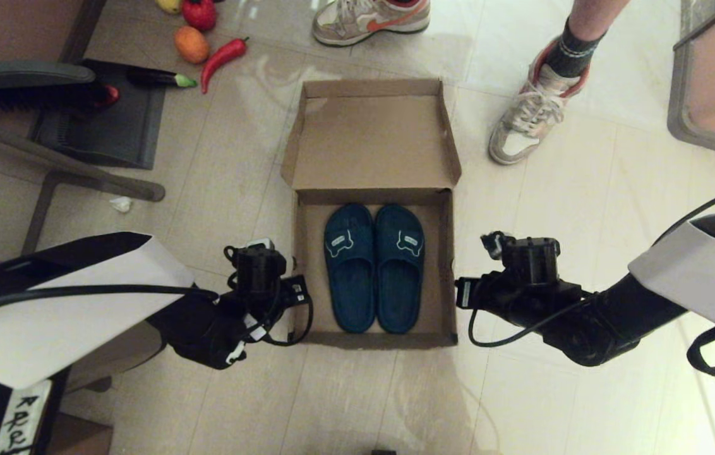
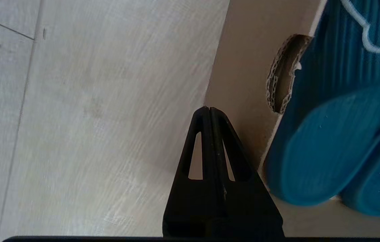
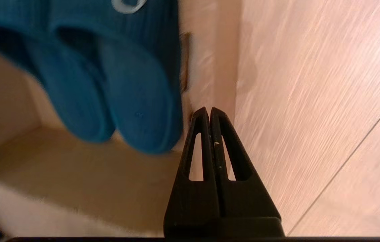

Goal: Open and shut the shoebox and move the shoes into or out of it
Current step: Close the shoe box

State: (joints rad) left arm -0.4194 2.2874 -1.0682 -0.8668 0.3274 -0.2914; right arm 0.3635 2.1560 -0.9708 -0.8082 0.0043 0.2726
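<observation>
Nearest you, your left tool [image 2: 209, 109] and right tool [image 3: 209, 109] hang with fingers pressed together, empty, just outside the left and right walls of the plain brown cardboard shoebox [image 1: 302, 265] on the pale tiled floor [image 1: 585, 208]. Inside lie the dark teal rubber slide sandals [image 1: 374, 275] side by side, long axes running away from you, heels near, toes far. Beyond, the flap lid [image 1: 370, 136] lies open; farther off are a person's white-and-orange sneakers [image 1: 531, 117] and, far left, toy vegetables [image 1: 206, 47].
</observation>
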